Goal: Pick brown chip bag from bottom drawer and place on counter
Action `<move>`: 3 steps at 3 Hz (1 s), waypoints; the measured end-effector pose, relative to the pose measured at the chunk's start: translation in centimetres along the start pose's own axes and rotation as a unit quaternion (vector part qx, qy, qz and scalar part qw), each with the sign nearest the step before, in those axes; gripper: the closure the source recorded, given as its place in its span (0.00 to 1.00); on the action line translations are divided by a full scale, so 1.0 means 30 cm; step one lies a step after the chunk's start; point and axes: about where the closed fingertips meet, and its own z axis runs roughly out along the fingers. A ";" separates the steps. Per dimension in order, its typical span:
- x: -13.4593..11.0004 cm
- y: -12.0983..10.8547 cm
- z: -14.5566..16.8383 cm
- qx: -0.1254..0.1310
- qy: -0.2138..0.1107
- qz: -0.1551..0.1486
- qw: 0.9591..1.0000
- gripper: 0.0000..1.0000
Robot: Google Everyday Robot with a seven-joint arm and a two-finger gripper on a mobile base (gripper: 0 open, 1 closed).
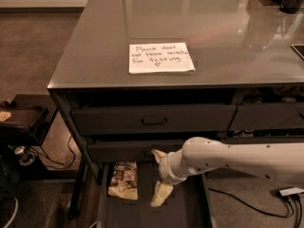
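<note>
Two cream fingers [161, 194] of the gripper [156, 177] stand wide apart, one pointing up toward the cabinet front and the other pointing down into the bottom drawer [185, 213]; nothing is between them. The gripper hangs over the drawer's dark floor at the end of the white arm [237, 158], which reaches in from its right.

Just to the left of the gripper, the brown chip bag [123, 179] lies flat on the drawer floor near the drawer's left wall. A narrow strip of bare floor separates it from the lower finger, so the two are apart.

Directly above the gripper is the front of the middle drawer [123, 151], and the upper finger's tip sits close against its lower edge; whether they touch cannot be told. Higher up is the top drawer [154, 120] with its dark handle. Well above the gripper spreads the glossy grey counter [213, 27], bearing a white handwritten note [160, 57]. Far to the gripper's right, a cable [237, 201] trails across the floor.
</note>
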 end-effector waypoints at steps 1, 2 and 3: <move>0.079 -0.015 0.134 -0.005 0.007 -0.010 1.000 0.00; 0.080 -0.015 0.135 -0.005 0.007 -0.010 1.000 0.00; 0.137 0.005 0.195 -0.008 -0.002 -0.013 1.000 0.00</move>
